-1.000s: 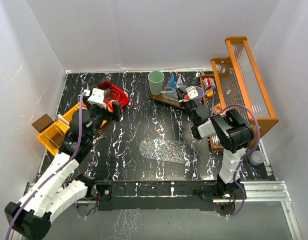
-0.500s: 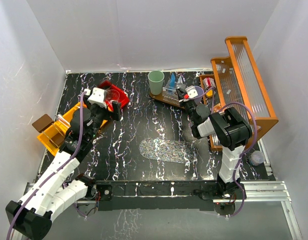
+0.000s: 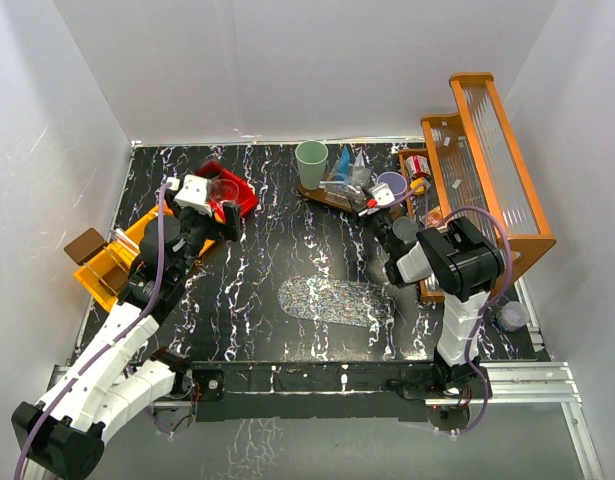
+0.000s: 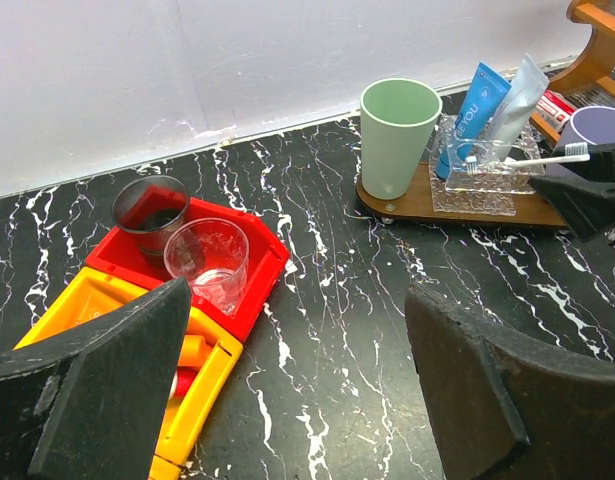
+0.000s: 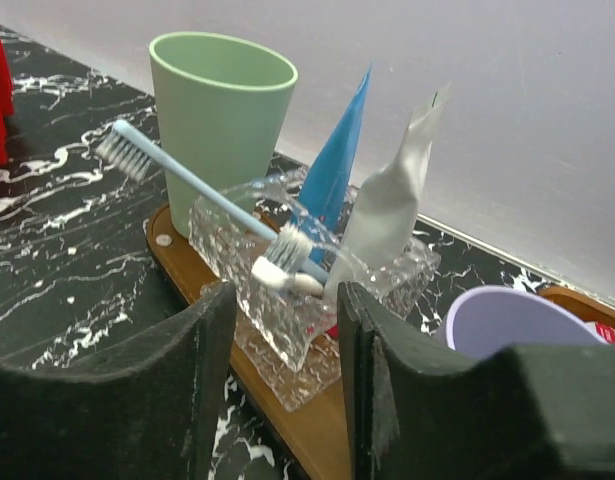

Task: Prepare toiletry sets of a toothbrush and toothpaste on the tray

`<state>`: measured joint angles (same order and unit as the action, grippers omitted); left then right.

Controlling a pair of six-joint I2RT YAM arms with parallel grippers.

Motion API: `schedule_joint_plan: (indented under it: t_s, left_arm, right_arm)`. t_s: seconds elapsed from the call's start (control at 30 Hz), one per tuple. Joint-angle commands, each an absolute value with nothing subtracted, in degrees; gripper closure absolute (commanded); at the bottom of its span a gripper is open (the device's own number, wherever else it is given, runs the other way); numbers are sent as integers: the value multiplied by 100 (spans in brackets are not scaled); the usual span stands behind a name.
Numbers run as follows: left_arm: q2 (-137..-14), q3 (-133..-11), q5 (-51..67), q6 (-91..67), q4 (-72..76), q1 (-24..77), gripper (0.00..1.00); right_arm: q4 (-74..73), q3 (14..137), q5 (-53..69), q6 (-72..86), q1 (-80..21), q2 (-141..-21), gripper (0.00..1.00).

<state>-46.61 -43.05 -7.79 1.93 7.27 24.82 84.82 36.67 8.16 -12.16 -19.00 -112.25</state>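
The wooden tray point(image 5: 287, 415) carries a green cup point(image 5: 222, 110) and a clear glass holder point(image 5: 292, 310). A blue tube point(image 5: 337, 160) and a silvery tube point(image 5: 392, 210) of toothpaste stand in the holder. A pale blue toothbrush point(image 5: 187, 175) and a white toothbrush point(image 5: 283, 268) lie across its rim. My right gripper point(image 5: 285, 350) is open just in front of the holder, with nothing between its fingers. A lilac cup point(image 5: 502, 320) stands beside it. My left gripper point(image 4: 297, 380) hangs wide open over the table by the red bin point(image 4: 249, 275).
The red bin holds a clear cup point(image 4: 209, 262) and a dark cup point(image 4: 150, 205); a yellow bin point(image 4: 107, 330) adjoins it. An orange wooden rack point(image 3: 487, 170) lines the right side. A glittery mat point(image 3: 335, 300) lies mid-table, and a brown block point(image 3: 85, 244) sits at the left edge.
My right gripper has opened and moved down a little at the holder, uncovering the lilac cup; the white toothbrush now rests on the holder. The left arm has not moved.
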Motion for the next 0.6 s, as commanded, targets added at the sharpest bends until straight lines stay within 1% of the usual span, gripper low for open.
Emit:
schedule_joint_plan:
  t_s: [0.0, 0.13, 0.23, 0.43, 0.57]
  left_arm:
    - [-4550, -4267, -676, 148, 879, 2427, 13]
    - [-4526, -4245, -630, 97, 896, 2401, 13]
    - [-4563, -4226, -605, 46, 922, 2369, 13]
    - [-4668, -4181, -587, -66, 977, 2313, 13]
    - [-4818, -4166, -617, -301, 949, 2292, 13]
  right_arm:
    - [10201, 3451, 848, -1313, -1873, -10813, 53]
    - [9995, 3053, 789, -1153, -1879, -10383, 37]
    - [9547, 2642, 687, -859, -1881, -9724, 29]
    - [6324, 2245, 627, 395, -2112, -7727, 24]
    - [3910, 2505, 374, 1405, -2249, -6575, 19]
